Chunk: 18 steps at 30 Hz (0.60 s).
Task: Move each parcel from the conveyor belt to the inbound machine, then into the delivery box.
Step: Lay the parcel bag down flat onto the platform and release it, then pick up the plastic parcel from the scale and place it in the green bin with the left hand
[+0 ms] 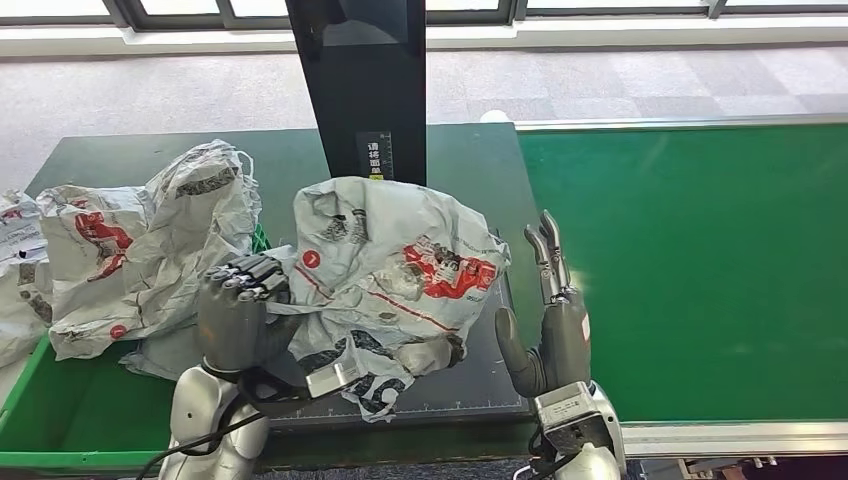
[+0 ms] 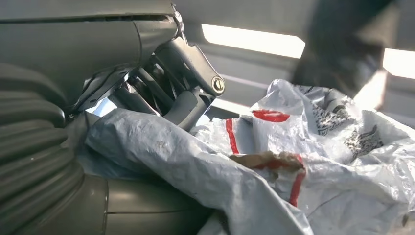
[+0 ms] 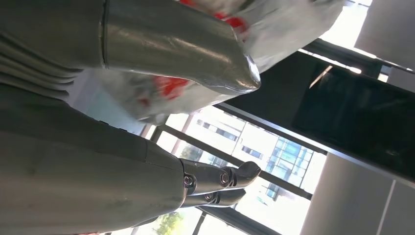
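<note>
Grey crumpled plastic parcel [image 1: 390, 280] is held up at frame centre above the inbound machine [image 1: 500, 390], long axis running lower left to upper right. Left hand [image 1: 235, 315] grips its left edge, fingers curled in; right hand [image 1: 550, 330] stands just beside it, fingers extended, holding nothing.

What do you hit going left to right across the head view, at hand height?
Parcels in the green delivery box → left hand gripping the grey parcel above the inbound machine's black platform → right hand, open beside it → green conveyor belt.
</note>
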Each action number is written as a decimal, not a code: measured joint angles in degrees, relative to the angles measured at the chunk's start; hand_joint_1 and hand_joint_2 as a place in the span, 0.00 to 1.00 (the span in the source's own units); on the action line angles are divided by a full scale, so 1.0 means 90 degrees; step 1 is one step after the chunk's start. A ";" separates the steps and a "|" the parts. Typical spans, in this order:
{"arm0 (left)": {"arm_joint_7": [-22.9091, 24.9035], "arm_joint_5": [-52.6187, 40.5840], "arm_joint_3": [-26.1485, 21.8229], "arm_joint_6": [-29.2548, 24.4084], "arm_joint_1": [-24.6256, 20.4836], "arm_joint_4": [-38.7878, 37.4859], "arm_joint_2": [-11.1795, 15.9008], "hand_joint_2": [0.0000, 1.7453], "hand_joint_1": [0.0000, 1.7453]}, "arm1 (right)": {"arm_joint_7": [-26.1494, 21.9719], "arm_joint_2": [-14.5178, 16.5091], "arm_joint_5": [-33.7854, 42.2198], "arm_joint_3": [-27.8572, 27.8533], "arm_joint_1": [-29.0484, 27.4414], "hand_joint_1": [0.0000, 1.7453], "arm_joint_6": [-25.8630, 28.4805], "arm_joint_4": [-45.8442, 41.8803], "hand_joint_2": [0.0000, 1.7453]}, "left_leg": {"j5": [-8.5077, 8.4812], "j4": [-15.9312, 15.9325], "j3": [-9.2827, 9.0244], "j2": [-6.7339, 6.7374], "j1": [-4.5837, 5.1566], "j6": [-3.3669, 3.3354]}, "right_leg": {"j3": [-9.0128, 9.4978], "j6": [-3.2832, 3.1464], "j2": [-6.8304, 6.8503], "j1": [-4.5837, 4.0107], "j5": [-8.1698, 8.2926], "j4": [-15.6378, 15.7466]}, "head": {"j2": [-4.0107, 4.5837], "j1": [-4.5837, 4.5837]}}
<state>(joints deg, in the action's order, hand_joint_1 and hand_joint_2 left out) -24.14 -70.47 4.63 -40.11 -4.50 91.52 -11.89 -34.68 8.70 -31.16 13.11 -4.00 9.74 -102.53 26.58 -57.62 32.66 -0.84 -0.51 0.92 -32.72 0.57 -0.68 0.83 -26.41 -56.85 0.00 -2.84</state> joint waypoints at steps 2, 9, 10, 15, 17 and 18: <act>-0.0410 0.0442 -0.0413 0.0000 0.0069 0.0280 -0.0108 1.00 1.00 | 0.0005 0.0000 -0.0002 0.0000 0.0004 0.00 0.0002 -0.0004 0.00 | 0.0000 0.0001 0.0001 -0.0001 0.0000 0.0000 | 0.0000 0.0000 0.0002 -0.0002 -0.0002 0.0000 | 0.0000 0.0000; -0.0816 0.1219 -0.1830 0.0000 0.0093 0.0823 -0.0192 1.00 1.00 | -0.0010 -0.0001 0.0026 0.0000 -0.0004 0.00 0.0001 -0.0010 0.00 | -0.0006 0.0003 -0.0005 -0.0004 -0.0005 0.0006 | 0.0002 -0.0003 0.0006 -0.0006 -0.0003 -0.0002 | 0.0000 -0.0001; -0.0820 0.1215 -0.1916 0.0000 0.0096 0.0860 -0.0196 1.00 1.00 | -0.0012 -0.0001 0.0028 0.0000 -0.0003 0.00 0.0001 -0.0011 0.00 | -0.0006 0.0003 -0.0005 -0.0007 -0.0005 0.0006 | 0.0003 -0.0003 0.0009 -0.0005 -0.0003 -0.0002 | 0.0000 -0.0001; -0.0843 0.1195 -0.2177 0.0000 0.0105 0.0978 -0.0211 1.00 1.00 | -0.0013 0.0000 0.0028 0.0000 -0.0003 0.00 0.0001 -0.0013 0.00 | -0.0006 0.0003 -0.0003 -0.0006 -0.0004 0.0005 | 0.0003 -0.0003 0.0010 -0.0002 -0.0002 0.0000 | 0.0000 0.0000; -0.0846 0.1195 -0.2227 0.0000 0.0109 0.0999 -0.0212 1.00 1.00 | -0.0013 0.0001 0.0029 0.0000 -0.0003 0.00 0.0001 -0.0013 0.00 | -0.0005 0.0003 -0.0002 -0.0007 -0.0003 0.0005 | 0.0004 -0.0003 0.0011 -0.0001 -0.0002 0.0000 | 0.0000 0.0000; -0.0848 0.1197 -0.2252 0.0000 0.0110 0.1008 -0.0215 1.00 1.00 | -0.0013 0.0001 0.0029 0.0000 -0.0003 0.00 -0.0001 -0.0013 0.00 | -0.0005 0.0003 -0.0002 -0.0007 -0.0003 0.0005 | 0.0003 -0.0003 0.0011 -0.0001 -0.0002 0.0001 | 0.0000 0.0000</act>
<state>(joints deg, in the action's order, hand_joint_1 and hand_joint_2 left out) -31.78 -59.70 -15.64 -40.11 -3.50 100.59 -13.83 -34.80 8.71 -30.91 13.11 -4.03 9.73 -102.64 26.53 -57.60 32.64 -0.91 -0.54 0.96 -32.69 0.55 -0.58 0.82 -26.43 -56.85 0.00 -2.84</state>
